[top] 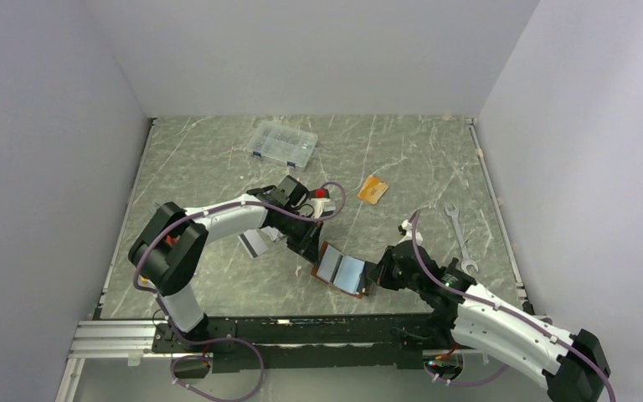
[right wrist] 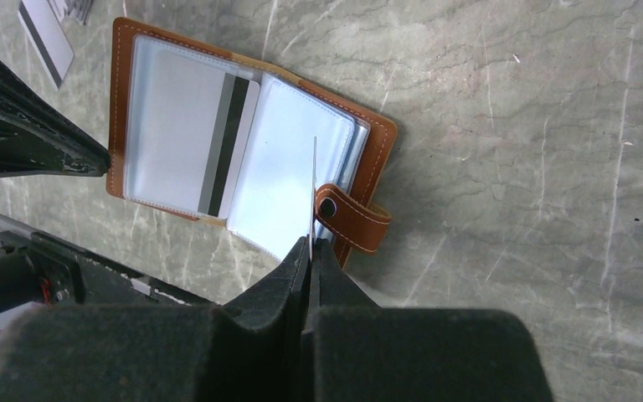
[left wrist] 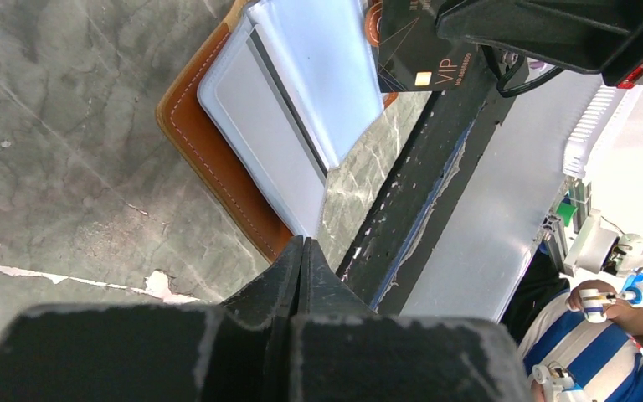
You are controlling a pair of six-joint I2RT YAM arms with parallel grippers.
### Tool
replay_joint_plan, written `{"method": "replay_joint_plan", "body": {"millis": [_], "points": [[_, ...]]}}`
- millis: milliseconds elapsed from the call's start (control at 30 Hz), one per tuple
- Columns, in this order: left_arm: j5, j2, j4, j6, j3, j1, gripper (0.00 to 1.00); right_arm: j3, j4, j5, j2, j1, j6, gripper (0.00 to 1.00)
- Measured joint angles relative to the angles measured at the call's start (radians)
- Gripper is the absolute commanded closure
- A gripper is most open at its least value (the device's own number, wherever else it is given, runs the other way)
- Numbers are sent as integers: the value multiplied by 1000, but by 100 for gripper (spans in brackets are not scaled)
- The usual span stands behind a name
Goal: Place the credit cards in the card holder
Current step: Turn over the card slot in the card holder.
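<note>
— Status, near side?
— I'm clamping the right gripper [right wrist: 310, 251] on a black card at the open card holder [right wrist: 377, 134]; left gripper [left wrist: 301, 247] is sitting closed at its rim.
— Cards?
— Striped card [right wrist: 228, 142] is lying inside; orange card [top: 373, 190] is resting farther back.

Green marbled bench [top: 218, 167]: open card holder [top: 341, 272] up front, orange card [top: 373, 190], grey card [top: 251, 244], clear box [top: 283, 143], wrench [top: 460, 239].

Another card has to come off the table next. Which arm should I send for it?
Left, probably. The right fingers are shut on a black card at the open card holder. The left fingers sit shut at the holder's edge, and a grey card lies beside that arm.
</note>
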Motion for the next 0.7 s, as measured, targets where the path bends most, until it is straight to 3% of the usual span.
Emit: {"method": "replay_joint_plan", "body": {"millis": [433, 700], "points": [[-22, 0, 0, 0, 0, -16, 100, -49, 17, 47, -122, 3, 79, 100], [-38, 0, 1, -1, 0, -17, 100, -63, 42, 42, -88, 3, 85, 100]]}}
